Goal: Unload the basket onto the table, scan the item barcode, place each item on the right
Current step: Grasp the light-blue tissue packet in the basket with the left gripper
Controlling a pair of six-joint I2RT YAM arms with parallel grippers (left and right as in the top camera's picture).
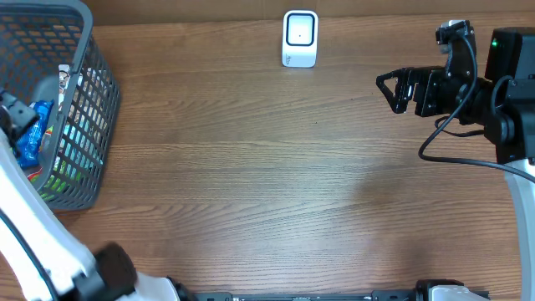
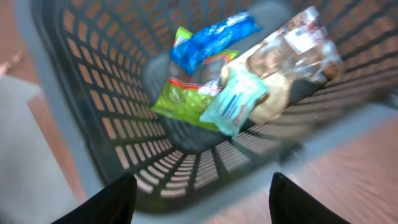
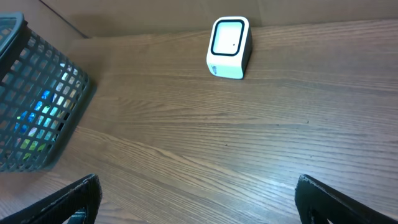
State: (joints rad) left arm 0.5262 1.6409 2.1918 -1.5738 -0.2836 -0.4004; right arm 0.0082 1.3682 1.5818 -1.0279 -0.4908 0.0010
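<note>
Grey plastic mesh basket (image 1: 84, 50), my landmark for these notes. It stands on the wood-grain bench (image 1: 267, 192).

Inside the basket, heaped on its floor: blue packet (image 2: 214, 36) at the top of the pile, green packet (image 2: 181, 99) touching it from below, pale teal packet (image 2: 235, 104) lying across the green one, clear bag (image 2: 297, 46) of brownish goods beside them against the mesh wall. All four lie close together. No barcode readable; the left wrist view is blurred.

My left pincer (image 2: 199, 202) hangs above the basket's open mouth, looking down on the pile. Its two dark fingers (image 2: 107, 202) stand moderately apart with nothing between them; no packet is touched.

White scanner (image 1: 299, 38), dark window facing up, sits upright on the bench well to the right of the basket, toward the far edge.

My right pincer (image 1: 387, 90) is farther right of the basket than the scanner, held off the bench, its tips pointing back toward the basket. Jaws spread wide, empty.
</note>
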